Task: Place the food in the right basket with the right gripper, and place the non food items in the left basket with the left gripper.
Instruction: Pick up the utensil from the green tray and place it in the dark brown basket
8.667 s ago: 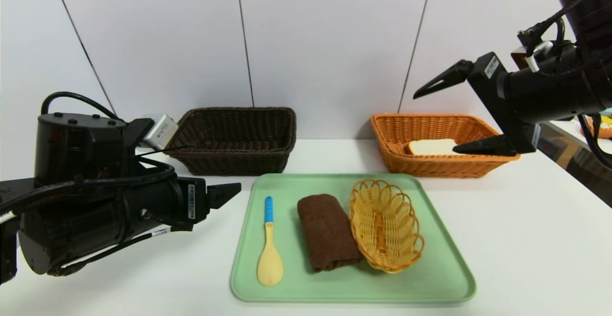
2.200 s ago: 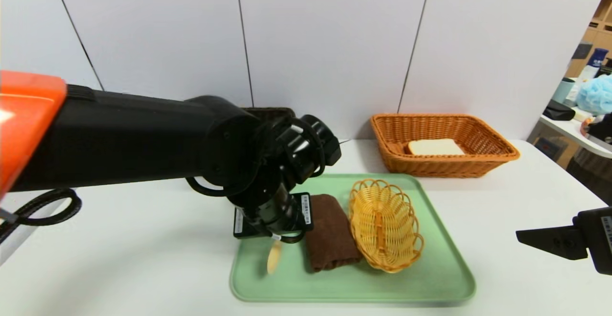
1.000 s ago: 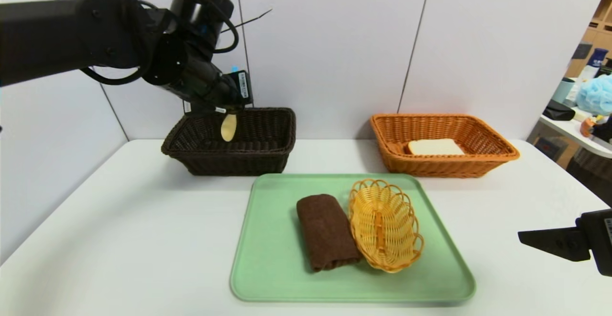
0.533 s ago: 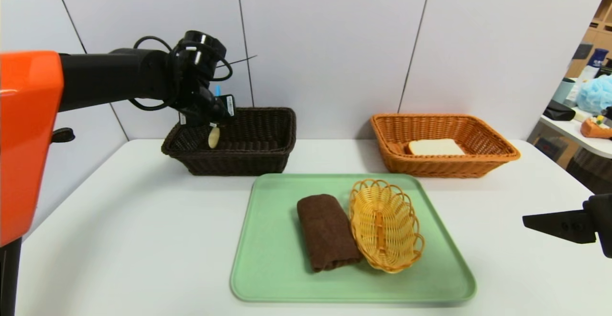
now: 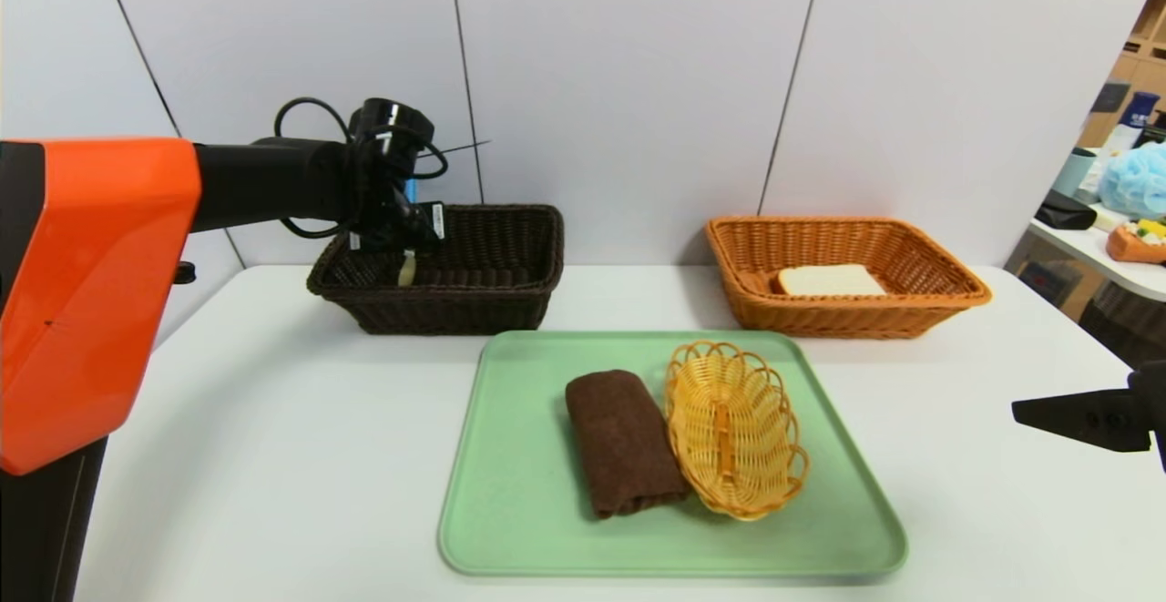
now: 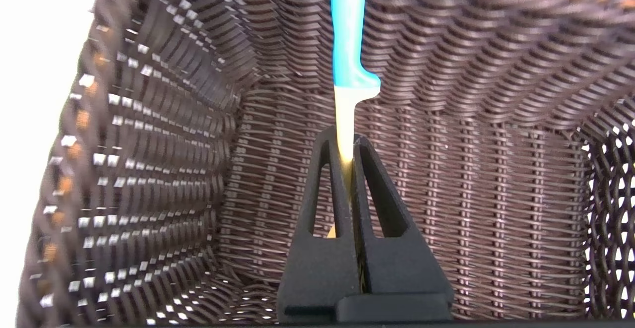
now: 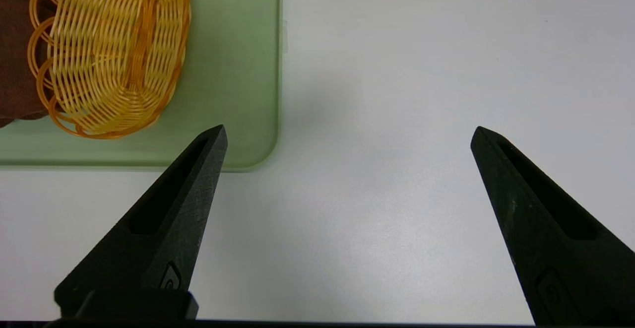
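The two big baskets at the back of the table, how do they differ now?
The dark brown basket stands on the robot's left; the orange basket stands on its right. The left gripper holds a spoon inside the brown one. The orange one holds a bread slice, no gripper near. Both are woven and rectangular.

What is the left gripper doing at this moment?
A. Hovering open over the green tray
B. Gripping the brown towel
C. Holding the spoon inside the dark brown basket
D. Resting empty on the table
C: the left gripper has its fingers shut on the spoon, held down inside the dark brown basket.
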Robot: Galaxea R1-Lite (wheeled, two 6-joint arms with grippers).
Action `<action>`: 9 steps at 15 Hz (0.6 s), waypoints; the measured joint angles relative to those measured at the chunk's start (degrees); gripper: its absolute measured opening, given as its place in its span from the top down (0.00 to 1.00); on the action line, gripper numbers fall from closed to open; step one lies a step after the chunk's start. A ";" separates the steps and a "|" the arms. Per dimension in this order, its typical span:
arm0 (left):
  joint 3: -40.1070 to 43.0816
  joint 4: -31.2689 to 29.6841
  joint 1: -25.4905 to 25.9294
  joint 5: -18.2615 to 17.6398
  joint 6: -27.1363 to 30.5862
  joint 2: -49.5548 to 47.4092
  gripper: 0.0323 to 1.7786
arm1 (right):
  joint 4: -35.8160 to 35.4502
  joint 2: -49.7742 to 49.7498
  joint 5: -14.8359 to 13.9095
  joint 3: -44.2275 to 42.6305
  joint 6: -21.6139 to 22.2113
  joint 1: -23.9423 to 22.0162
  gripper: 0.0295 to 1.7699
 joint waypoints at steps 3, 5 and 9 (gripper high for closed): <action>0.01 -0.91 0.17 0.04 -0.02 0.60 0.97 | -0.02 -0.09 0.09 0.23 0.02 0.00 0.04; 0.01 -1.07 0.13 0.06 -0.02 0.72 0.97 | 0.00 -0.11 0.09 0.48 0.02 0.00 0.04; 0.01 -1.05 0.16 0.12 0.00 0.93 0.97 | 0.00 0.00 0.11 0.55 -0.06 0.02 0.04</action>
